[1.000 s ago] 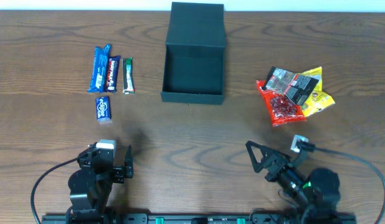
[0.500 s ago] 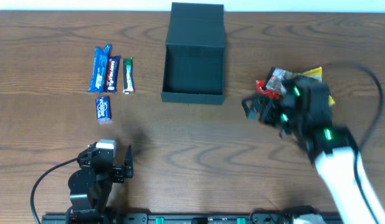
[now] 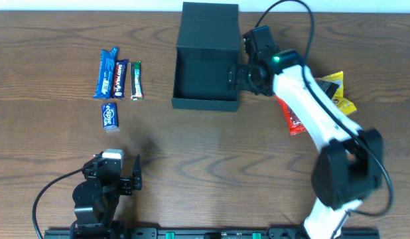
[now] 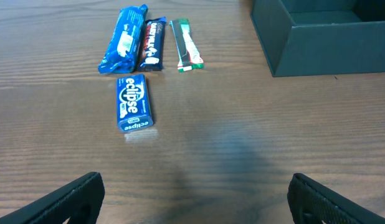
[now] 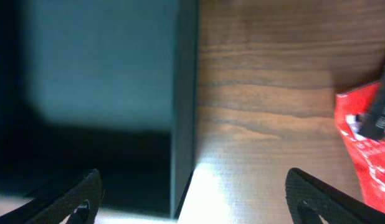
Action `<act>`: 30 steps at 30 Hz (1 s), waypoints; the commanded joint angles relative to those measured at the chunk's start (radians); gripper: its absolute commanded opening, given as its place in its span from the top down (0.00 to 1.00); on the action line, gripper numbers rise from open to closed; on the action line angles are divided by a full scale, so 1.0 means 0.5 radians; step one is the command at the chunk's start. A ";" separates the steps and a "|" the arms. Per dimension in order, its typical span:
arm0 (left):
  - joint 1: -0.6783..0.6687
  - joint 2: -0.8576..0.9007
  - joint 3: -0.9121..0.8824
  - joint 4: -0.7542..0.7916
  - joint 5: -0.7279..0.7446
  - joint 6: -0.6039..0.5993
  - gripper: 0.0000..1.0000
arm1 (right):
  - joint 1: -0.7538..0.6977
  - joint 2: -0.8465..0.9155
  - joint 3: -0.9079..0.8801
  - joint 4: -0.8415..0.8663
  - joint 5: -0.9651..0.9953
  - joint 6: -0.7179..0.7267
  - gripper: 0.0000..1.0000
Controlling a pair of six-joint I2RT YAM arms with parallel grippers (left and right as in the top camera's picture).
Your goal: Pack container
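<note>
While our left gripper (image 4: 195, 186) is resting at the near edge of the table (image 3: 205, 166) with its jaws spread wide, we are holding our right gripper (image 5: 192, 179) at the right wall of the container (image 3: 205, 103). Its jaws are spread too, with the wall's edge between them. The container is sitting open at the far middle, with bars (image 3: 117, 78) lying to its left and packets (image 3: 299, 119) to its right.

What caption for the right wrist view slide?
Open right gripper over a side wall of the container, one finger each side; red snack packet at right.
</note>
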 commanded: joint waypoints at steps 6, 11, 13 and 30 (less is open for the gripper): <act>0.012 -0.011 -0.026 0.002 -0.008 0.029 0.04 | 0.014 0.269 0.082 0.017 0.095 -0.082 0.11; 0.012 -0.011 -0.027 0.002 -0.008 0.029 0.05 | 0.017 0.334 0.082 0.030 0.095 -0.098 0.31; 0.012 -0.011 -0.026 0.002 -0.008 0.029 0.05 | 0.017 0.340 0.082 0.021 0.095 -0.099 0.48; 0.012 -0.011 -0.026 0.002 -0.008 0.029 0.05 | 0.028 0.333 0.082 -0.342 0.124 -0.043 0.99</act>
